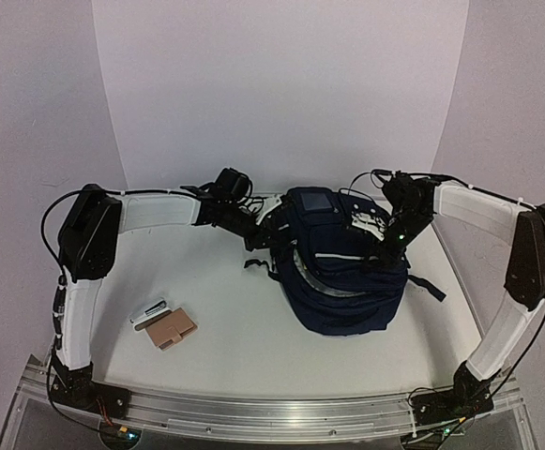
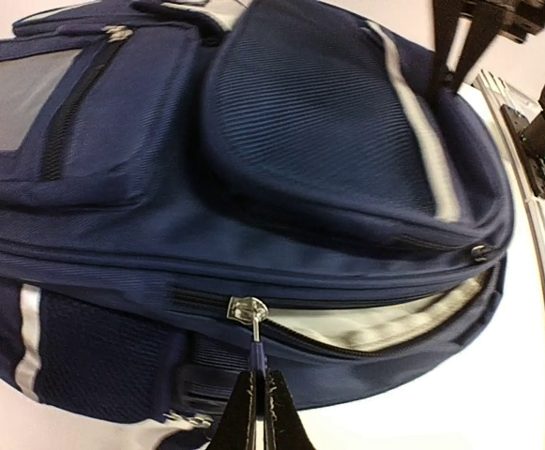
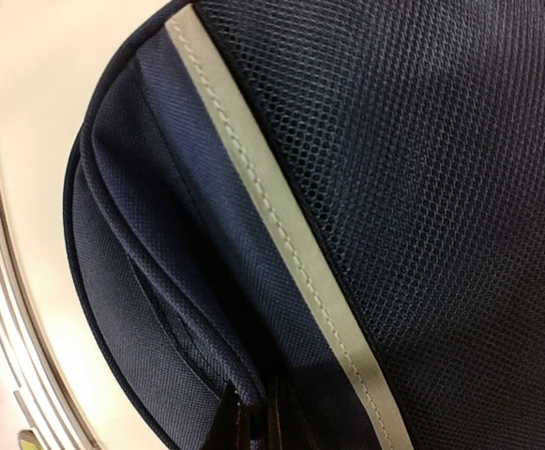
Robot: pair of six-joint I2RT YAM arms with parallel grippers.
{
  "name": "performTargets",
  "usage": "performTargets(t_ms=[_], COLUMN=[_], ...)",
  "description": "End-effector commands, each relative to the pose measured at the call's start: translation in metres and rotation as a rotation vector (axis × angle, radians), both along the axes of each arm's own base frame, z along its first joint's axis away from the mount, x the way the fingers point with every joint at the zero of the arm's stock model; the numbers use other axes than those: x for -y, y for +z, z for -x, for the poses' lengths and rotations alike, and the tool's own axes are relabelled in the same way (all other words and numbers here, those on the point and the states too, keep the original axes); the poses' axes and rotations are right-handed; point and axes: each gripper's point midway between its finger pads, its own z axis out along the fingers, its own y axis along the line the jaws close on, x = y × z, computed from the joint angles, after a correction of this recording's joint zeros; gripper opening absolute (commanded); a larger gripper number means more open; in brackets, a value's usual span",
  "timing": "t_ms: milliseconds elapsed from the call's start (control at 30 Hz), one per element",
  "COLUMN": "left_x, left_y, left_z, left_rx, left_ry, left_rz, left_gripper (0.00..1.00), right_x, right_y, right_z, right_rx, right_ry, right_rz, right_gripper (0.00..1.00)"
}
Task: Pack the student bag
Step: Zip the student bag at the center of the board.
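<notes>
Top external view: smooth white tabletop (image 1: 234,319) against pale curved walls (image 1: 272,94). Right of centre, student bag (image 1: 342,281): ribbed navy weave, mesh panel, grey stitched strip, rounded lobes. Clenched on zipper pull (image 2: 256,349): left end effector (image 2: 258,398); pinching bag fabric: right end effector (image 3: 253,412).

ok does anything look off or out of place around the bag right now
Nothing spilled or damaged. On the student bag the main zipper is part open, pale lining showing, the left pincer shut on its zipper pull. A tan wallet-like item and a white item lie unpacked on the table to the bag's left.
</notes>
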Motion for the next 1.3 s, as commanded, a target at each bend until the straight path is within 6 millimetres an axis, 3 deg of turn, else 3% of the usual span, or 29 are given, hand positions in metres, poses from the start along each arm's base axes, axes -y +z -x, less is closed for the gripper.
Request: performTargets(t_ms=[0, 167, 367, 633, 733, 833, 933, 1000, 1100, 1267], left_x=[0.006, 0.012, 0.025, 0.054, 0.04, 0.013, -0.012, -0.027, -0.038, -0.023], left_y=[0.035, 0.022, 0.012, 0.023, 0.029, 0.034, 0.04, 0.04, 0.036, 0.018], left_z=[0.042, 0.08, 0.105, 0.15, 0.137, 0.118, 0.103, 0.093, 0.081, 0.084], left_rx=[0.054, 0.044, 0.034, 0.057, 0.054, 0.069, 0.112, 0.12, 0.157, 0.14], left_ry=[-0.045, -0.065, -0.051, -0.077, 0.023, 0.114, 0.163, 0.181, 0.152, 0.036], left_rz=[0.0, -0.035, -0.042, 0.013, 0.036, 0.058, 0.08, 0.093, 0.073, 0.03], left_gripper=[0.0, 0.0, 0.0, 0.0, 0.02, 0.21, 0.47, 0.57, 0.62, 0.63], right_x=[-0.001, -0.006, -0.013, -0.033, -0.036, -0.034, -0.032, -0.032, -0.032, -0.034], right_y=[-0.006, -0.008, -0.007, -0.023, -0.024, -0.023, -0.022, -0.022, -0.023, -0.024], right_z=[-0.003, -0.01, -0.01, -0.001, 0.001, 0.0, 0.003, 0.005, 0.007, 0.007], right_rx=[-0.097, -0.1, -0.123, -0.165, -0.163, -0.149, -0.142, -0.144, -0.15, -0.157], right_ry=[-0.119, -0.147, -0.164, -0.155, -0.146, -0.146, -0.14, -0.14, -0.14, -0.14], right_rz=[-0.011, -0.033, -0.069, -0.08, -0.072, -0.063, -0.058, -0.058, -0.06, -0.063], right_gripper=[0.0, 0.0, 0.0, 0.0, 0.0, 0.0, 0.0, 0.0, 0.0, 0.0])
